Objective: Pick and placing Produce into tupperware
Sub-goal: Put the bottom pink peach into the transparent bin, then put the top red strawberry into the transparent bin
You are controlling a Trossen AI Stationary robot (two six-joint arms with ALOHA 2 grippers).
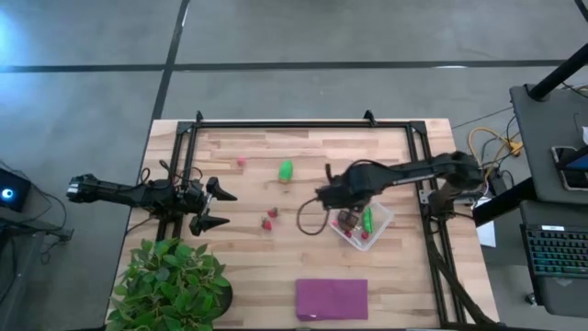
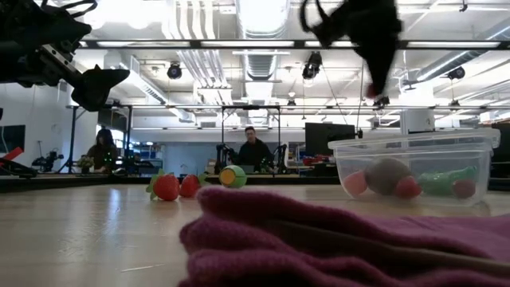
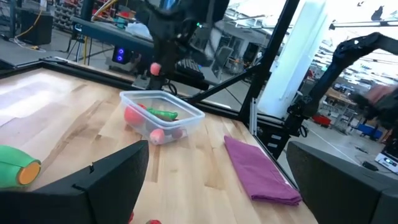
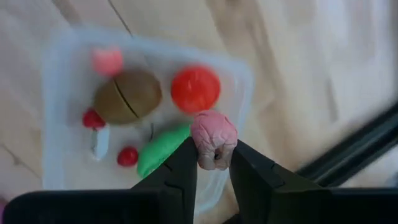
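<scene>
While our right gripper (image 4: 213, 163) hangs over the tupperware (image 4: 59, 74), fingers clamped on a pink berry (image 4: 213, 139), we're lined up to drop it among the produce inside. Left gripper (image 1: 217, 208) waits spread wide near the plant (image 1: 170, 285).

1. One clear tupperware (image 1: 377, 225).
2. Six produce pieces inside it: one red ball (image 4: 195, 88), one brown oval (image 4: 127, 95), one green piece (image 4: 163, 149), three small berries.
3. One pink berry (image 4: 213, 139) in the pinching hand.
4. One purple cloth (image 1: 332, 300).
5. One potted plant (image 1: 170, 285).
</scene>
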